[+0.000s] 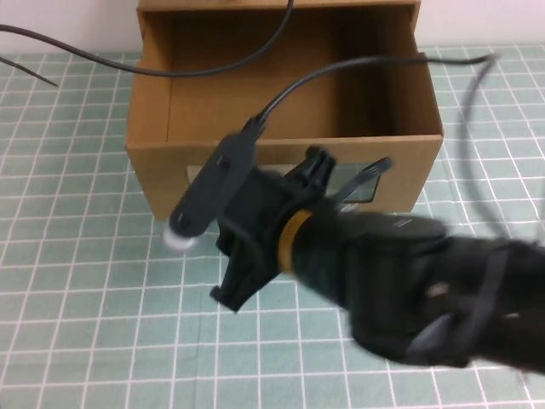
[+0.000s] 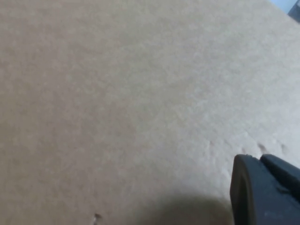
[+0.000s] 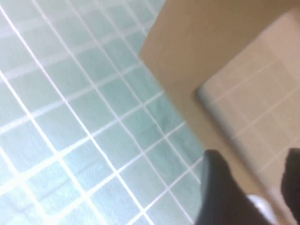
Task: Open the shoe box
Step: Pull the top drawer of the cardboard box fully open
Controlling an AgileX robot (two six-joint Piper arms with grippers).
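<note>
A: Where's the shoe box [image 1: 157,175]?
B: Far middle of the green mat [image 1: 85,256], top open, inside bare brown. Plain matte cardboard, straight walls, square corners.
A: What's in the way?
B: The right arm [image 1: 409,273]. It comes in from the near right and covers much of the front wall. Bulky black housing, yellow ring [image 1: 292,239] round the wrist. The wrist camera [image 1: 213,192] is a black oblong with a white end, lying across the wall's left part.
A: Cables?
B: One black cable [image 1: 213,64] loops over the open box and runs down to that camera.
A: Right gripper [image 1: 347,166]?
B: At the front wall, over a pale patch [image 3: 253,89] (smoother than the cardboard, blurred, can't say what it is). Spread wide, a small white knob between the tips, the wall behind them.
A: Left gripper [image 2: 265,192]?
B: Not in the high view. Its wrist camera shows tan cardboard filling the frame, fine grain with a few small dents, and the gripper close against it. Can't tell which face, and can't tell its state.
A: Mat?
B: Flat, white grid lines on green.
</note>
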